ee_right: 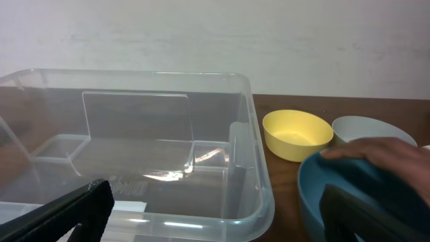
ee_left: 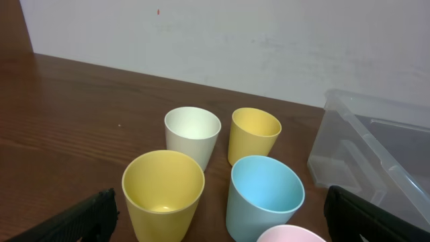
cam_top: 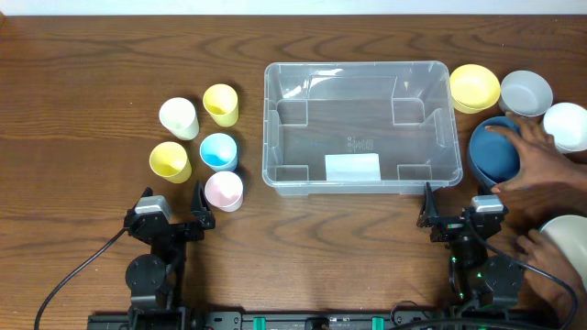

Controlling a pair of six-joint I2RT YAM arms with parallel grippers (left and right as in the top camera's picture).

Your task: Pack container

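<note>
Container (cam_top: 348, 128) is sitting mid-table. Left gripper (cam_top: 171, 196) and right gripper (cam_top: 456, 203) are hanging wide open near the front edge, holding nothing. Cups (cam_top: 220, 151) are standing left of the container. A person's hand (cam_top: 543, 160) is touching the blue bowl (cam_top: 493, 154) on its right.

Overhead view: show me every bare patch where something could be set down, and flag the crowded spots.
Free: the container floor, empty; the table left of the cups; the strip along the container's near wall. Crowded: the five cups clustered by its left wall, and the right end, where bowls and a person's hand fill the space.
</note>
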